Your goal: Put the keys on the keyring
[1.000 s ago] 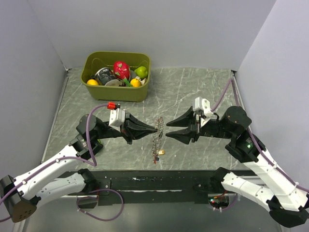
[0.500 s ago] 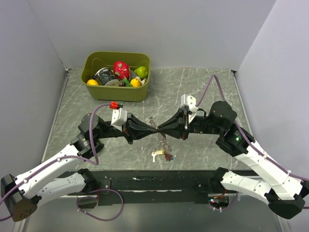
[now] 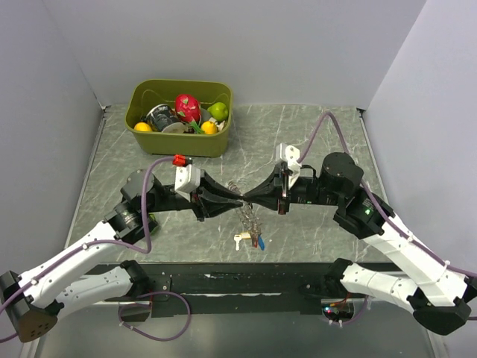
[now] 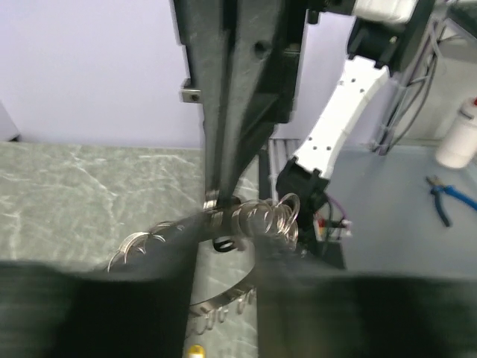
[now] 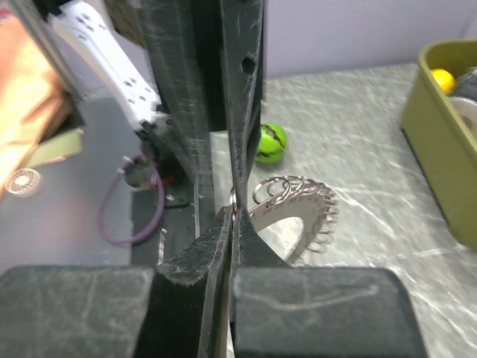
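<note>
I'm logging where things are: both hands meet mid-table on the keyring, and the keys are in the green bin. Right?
Not quite. The top external view shows the keys below the keyring, near the front edge of the table, not in the green bin. The left hand and right hand do meet mid-table on the keyring.

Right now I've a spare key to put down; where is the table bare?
Bare marble lies between the green bin and the right wall, beyond the right arm; a strip runs left of the left arm. The centre is crowded: both jaws pinch the keyring, keys close by.
</note>
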{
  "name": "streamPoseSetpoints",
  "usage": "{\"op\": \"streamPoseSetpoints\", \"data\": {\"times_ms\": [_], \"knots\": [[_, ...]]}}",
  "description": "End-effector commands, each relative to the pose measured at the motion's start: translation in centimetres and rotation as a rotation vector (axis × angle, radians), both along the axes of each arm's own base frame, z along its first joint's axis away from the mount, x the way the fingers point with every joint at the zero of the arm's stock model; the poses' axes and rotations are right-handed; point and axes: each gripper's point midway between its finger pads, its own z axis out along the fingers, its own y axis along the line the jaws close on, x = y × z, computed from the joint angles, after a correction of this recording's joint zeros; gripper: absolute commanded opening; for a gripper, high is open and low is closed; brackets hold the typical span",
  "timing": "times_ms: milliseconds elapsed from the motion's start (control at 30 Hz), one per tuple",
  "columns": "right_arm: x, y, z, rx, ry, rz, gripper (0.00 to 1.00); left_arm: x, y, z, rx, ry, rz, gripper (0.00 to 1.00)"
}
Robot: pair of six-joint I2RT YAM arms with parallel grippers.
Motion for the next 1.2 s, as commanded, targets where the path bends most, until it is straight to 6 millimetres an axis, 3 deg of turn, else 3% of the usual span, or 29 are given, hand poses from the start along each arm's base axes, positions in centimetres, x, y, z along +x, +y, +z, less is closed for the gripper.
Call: {"op": "streamPoseSetpoints", "data": {"times_ms": [0,100,233,333,567,833,967,1100,1167], "knots": [[0.2,-0.3,0.4,-0.054,-0.032,-0.010,0.00,0.2,1.0,2.6,0.026,-0.124,0.053,0.54],[0.6,-0.2,0.1,-0.090,-0.042,-0.012,0.00,0.6,1.3,1.8,0.110,-0.124,0.077,0.76],[0.9,-0.2,-1.2,-0.159,-0.033,-0.002,0.00,1.2,1.4,1.8,0.189,-0.136,0.093,0.79],[1.0,-0.1,-1.6,-0.186,-0.026,0.004,0.00,1.7,1.0,0.6,0.282,-0.108,0.075,0.76],[1.1,-0.1,-1.8,-0.205,-0.023,0.011,0.00,2.2,-0.1,-2.1,0.424,-0.052,0.003,0.60],[1.1,-0.1,-1.9,-0.204,-0.026,0.004,0.00,1.9,-0.6,-2.6,0.418,-0.065,-0.041,0.44],[1.3,-0.1,-2.0,-0.208,-0.026,0.000,0.00,1.8,-0.8,-2.7,0.410,-0.071,-0.052,0.22],[1.5,-0.1,-1.9,-0.203,-0.030,-0.010,0.00,1.6,-0.9,-2.9,0.410,-0.064,-0.069,0.17],[1.5,-0.1,-1.7,-0.196,-0.035,-0.011,0.00,1.5,-1.0,-2.9,0.407,-0.067,-0.078,0.06]]}}
